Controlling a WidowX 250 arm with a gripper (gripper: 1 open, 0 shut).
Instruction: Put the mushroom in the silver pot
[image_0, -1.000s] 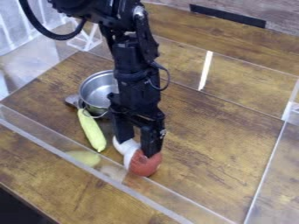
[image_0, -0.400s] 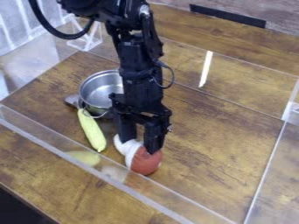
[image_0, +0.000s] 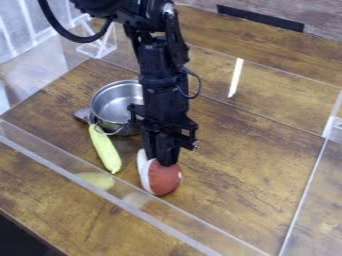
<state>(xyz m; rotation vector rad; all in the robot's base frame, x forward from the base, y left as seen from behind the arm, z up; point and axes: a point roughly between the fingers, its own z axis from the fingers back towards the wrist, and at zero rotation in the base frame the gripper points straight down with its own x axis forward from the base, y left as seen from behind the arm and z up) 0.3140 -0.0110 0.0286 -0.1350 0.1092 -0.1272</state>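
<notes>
The mushroom (image_0: 163, 180) lies on the wooden table, its reddish-brown cap toward the front and its white stem to the left. My gripper (image_0: 163, 160) points straight down onto it. Its black fingers have drawn in against the mushroom's upper part, which they hide. The mushroom still rests on the wood. The silver pot (image_0: 112, 101) stands behind and to the left of the gripper, partly covered by the arm, and I see nothing inside it.
A long yellow-green vegetable (image_0: 104, 148) lies just left of the mushroom, in front of the pot. Clear plastic walls (image_0: 238, 80) fence the table at the front, left and right. A yellow blur (image_0: 94, 181) shows on the front wall.
The fingers stood wide apart on either side of the mushroom; now they have closed in on it. The arm has barely shifted and the mushroom has not been lifted.
</notes>
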